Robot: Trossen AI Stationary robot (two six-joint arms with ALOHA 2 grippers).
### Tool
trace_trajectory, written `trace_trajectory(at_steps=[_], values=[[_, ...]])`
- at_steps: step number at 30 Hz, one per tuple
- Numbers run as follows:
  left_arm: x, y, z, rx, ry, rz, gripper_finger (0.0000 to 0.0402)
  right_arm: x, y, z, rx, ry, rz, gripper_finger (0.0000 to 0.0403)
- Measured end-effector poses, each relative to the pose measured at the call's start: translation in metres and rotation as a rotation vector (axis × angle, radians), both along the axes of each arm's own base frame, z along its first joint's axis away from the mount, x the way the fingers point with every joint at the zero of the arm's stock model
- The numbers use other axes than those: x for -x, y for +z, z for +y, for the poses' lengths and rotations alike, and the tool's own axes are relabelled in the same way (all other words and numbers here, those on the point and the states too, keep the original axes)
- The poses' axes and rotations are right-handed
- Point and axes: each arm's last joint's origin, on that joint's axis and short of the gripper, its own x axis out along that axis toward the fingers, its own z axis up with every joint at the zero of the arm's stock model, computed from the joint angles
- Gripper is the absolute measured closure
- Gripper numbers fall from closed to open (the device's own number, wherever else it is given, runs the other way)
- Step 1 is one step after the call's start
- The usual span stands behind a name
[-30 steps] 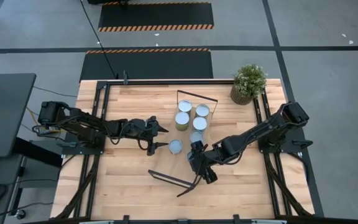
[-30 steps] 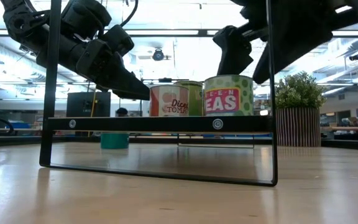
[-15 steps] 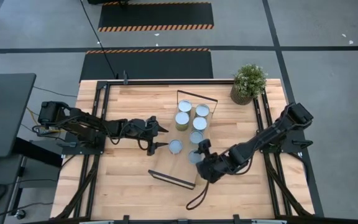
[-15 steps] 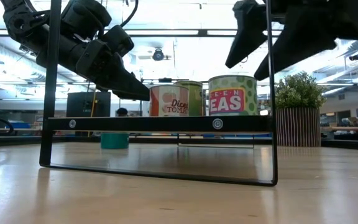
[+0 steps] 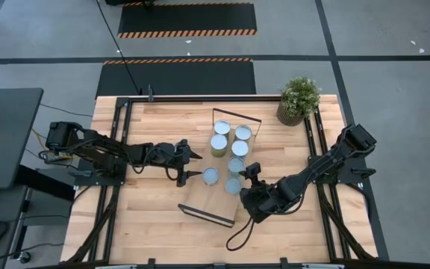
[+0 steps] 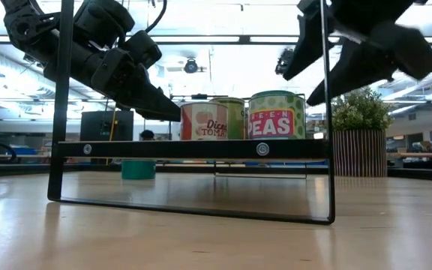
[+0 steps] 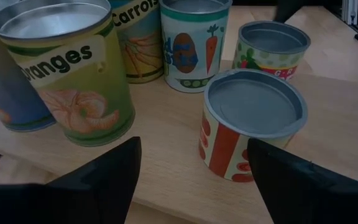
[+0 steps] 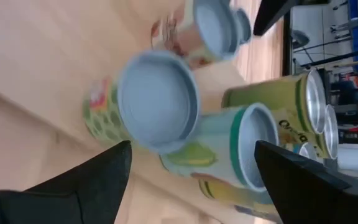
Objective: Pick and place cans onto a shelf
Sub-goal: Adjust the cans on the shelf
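Several cans stand upright in a cluster on the light-wood shelf, which lies flat on the table with black wire frames at its short ends. My left gripper is open and empty, level beside a red-labelled can, with its fingers apart from the can. My right gripper is open and empty, just right of a green peas can that stands at the near end of the cluster. Both grippers hang above the shelf in the low view.
A potted green plant stands at the table's far right corner. The shelf's near wire frame rises close before the low camera. A black cable loop hangs below my right arm. Bare tabletop lies left and right of the shelf.
My right gripper has drawn back from over the green peas can toward the table's right edge and risen a little. The can is uncovered now and stands upright on the shelf. My left arm has kept still.
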Motion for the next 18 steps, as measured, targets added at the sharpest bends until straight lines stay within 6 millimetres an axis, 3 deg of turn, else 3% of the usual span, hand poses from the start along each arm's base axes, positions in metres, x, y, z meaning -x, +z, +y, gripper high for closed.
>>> trace_trajectory(at_steps=[5,18], values=[[0.000,0.000,0.000,0.000,0.001,0.000,0.0104,-0.008,0.013,0.009,-0.127,0.026,-0.042,0.0055],[0.000,0.000,0.000,0.001,0.001,-0.001,0.0104,-0.021,0.012,-0.002,-0.420,0.069,0.040,0.0055]])
